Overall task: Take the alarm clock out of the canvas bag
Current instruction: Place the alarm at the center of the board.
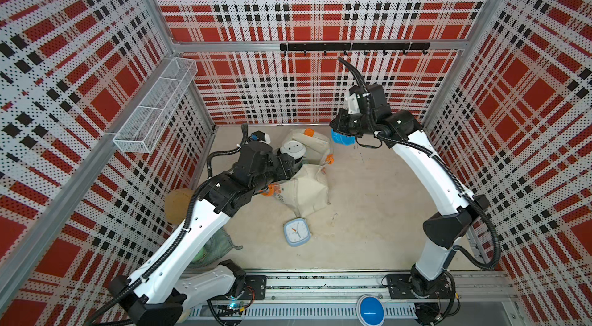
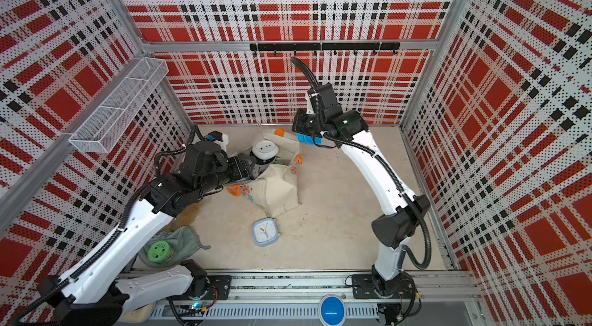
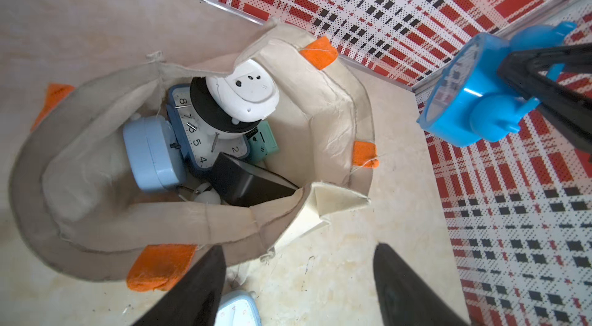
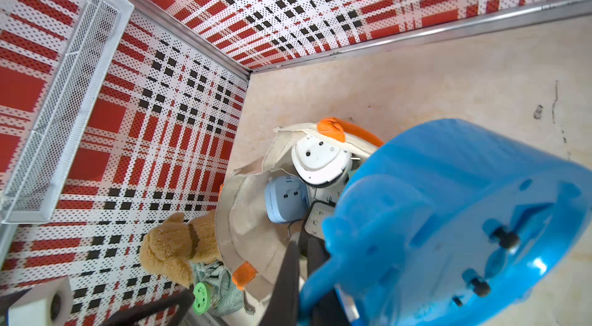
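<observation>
The blue alarm clock (image 1: 341,139) is seen outside the canvas bag (image 1: 307,188). It is held in the air just right of centre in both top views, beside the bag's upper right corner and apart from the cloth. It is gripped by the right gripper (image 1: 340,132), whose jaws are closed on it. The bag is slumped on the beige table (image 1: 368,205) near the middle of the frame, slightly left of centre, with its mouth open. Several more clocks are shown inside it by the left wrist view. A white round clock (image 3: 243,97) lies on top, with a blue-framed clock face (image 3: 195,138) under it and a pale blue clock back (image 3: 150,154) beside that. A black item (image 3: 246,183) and a small teal item (image 3: 262,145) cannot be identified further. The left gripper (image 3: 299,247) is positioned over the bag's edge, its jaws spread wide with nothing between them. A pale blue square clock (image 1: 297,232) is laid face up on the table just below the bag in the frame. A teddy bear (image 4: 173,247) is placed left of the bag. A grey-green cloth (image 2: 179,244) bearing a green disc (image 2: 158,252) is found at lower left. A wire basket (image 1: 153,106) is mounted on the wall at upper left.
</observation>
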Tool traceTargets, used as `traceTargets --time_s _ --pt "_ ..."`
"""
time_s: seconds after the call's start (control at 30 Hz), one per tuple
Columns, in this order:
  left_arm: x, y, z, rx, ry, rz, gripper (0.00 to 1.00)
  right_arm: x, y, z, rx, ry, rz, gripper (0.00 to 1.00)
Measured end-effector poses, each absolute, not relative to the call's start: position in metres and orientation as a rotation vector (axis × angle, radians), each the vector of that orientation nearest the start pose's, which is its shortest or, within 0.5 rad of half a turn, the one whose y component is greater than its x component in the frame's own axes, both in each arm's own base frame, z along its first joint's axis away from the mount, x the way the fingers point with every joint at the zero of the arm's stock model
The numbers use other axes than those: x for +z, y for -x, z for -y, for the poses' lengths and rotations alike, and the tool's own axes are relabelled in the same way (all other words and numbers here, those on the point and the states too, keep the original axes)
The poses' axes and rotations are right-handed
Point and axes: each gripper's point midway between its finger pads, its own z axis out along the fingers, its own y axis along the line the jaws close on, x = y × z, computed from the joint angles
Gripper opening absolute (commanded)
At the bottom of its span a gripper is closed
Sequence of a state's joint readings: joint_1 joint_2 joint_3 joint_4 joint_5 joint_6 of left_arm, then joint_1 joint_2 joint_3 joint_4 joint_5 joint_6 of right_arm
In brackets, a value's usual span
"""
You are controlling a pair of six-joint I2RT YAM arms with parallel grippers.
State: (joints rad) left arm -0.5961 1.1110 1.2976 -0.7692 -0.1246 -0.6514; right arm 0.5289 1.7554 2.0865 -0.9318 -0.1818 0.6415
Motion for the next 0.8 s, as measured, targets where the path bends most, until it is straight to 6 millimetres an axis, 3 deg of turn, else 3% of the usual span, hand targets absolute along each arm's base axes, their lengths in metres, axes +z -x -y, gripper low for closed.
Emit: traceTargets --time_s 0.17,0.27,0.37,0.47,0.8 --pt "0.329 -0.289 0.194 -0.578 -0.021 -2.211 0.78 0.336 -0.394 -0.214 0.91 -0.166 -2.383 0.0" --pt "0.329 -0.287 0.211 -0.579 -0.102 -2.221 0.78 0.292 -0.398 -0.184 0.946 -0.294 -2.463 0.0" --pt "0.325 -0.286 0.224 -0.577 -0.156 -2.237 0.78 0.246 -0.399 -0.168 0.984 -0.391 -2.544 0.0" --pt "0.315 -0.285 0.235 -0.569 -0.194 -2.265 0.78 0.214 -0.4 -0.174 1.049 -0.414 -2.614 0.0" --pt "0.299 -0.282 0.251 -0.561 -0.23 -2.31 0.78 0.164 -0.428 -0.214 1.224 -0.342 -2.657 0.03"
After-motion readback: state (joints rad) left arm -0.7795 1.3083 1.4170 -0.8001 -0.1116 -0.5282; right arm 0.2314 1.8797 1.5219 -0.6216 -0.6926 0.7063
